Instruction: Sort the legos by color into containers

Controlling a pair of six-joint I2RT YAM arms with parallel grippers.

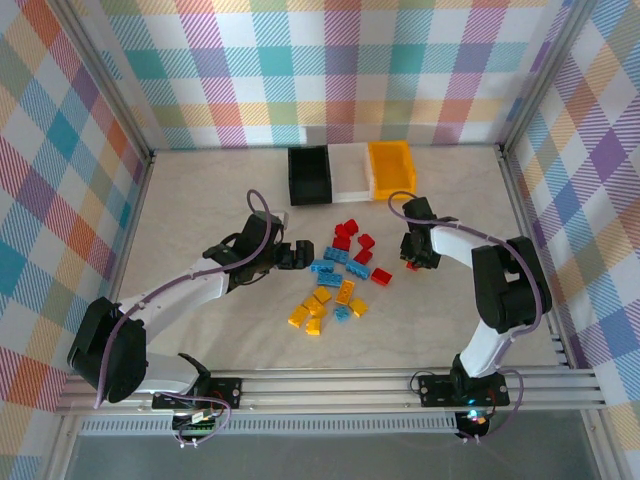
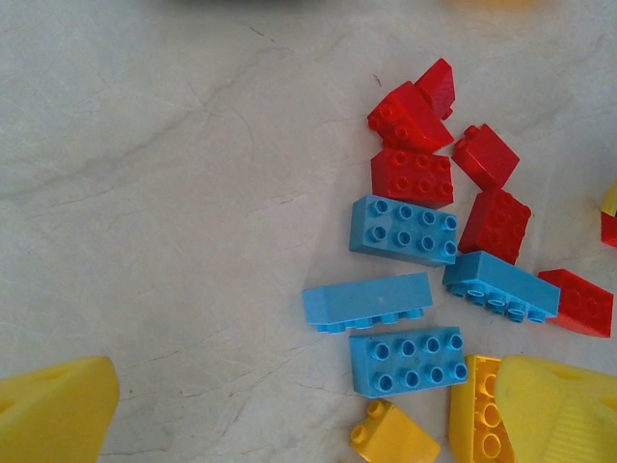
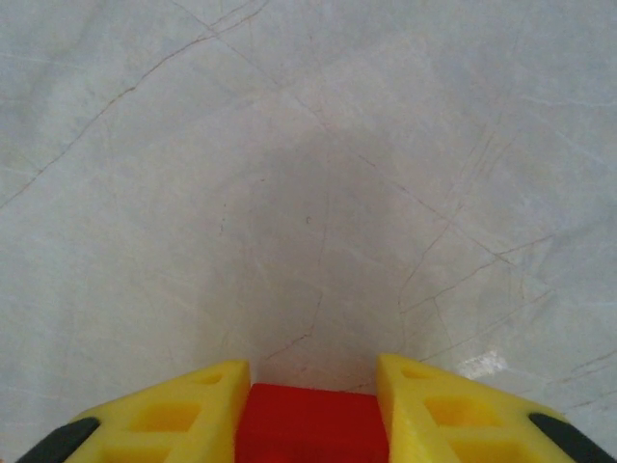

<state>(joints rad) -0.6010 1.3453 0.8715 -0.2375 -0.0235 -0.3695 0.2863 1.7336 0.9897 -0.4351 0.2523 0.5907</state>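
**Right gripper pinches a red brick, left gripper gapes beside the pile**

In the right wrist view the right gripper (image 3: 310, 391) has its yellow fingers (image 3: 183, 415) pressed against both sides of a red lego brick (image 3: 310, 424), just above the pale marbled bench (image 3: 308, 145). From above, that brick (image 1: 411, 266) sits at the gripper's tip, apart from the other legos and to their right.

The left gripper (image 2: 308, 391) is spread fully wide and holds nothing. It hangs over the left side of the pile (image 1: 335, 275): red bricks (image 1: 352, 238) farthest from the arms, blue ones (image 1: 335, 262) in the middle, and yellow-orange ones (image 1: 320, 305) nearest.

The three joined bins stand at the bench's far edge, well apart from the pile: black bin (image 1: 296, 175) on the left, white bin (image 1: 349, 190) in the middle, yellow-orange bin (image 1: 391, 185) on the right.
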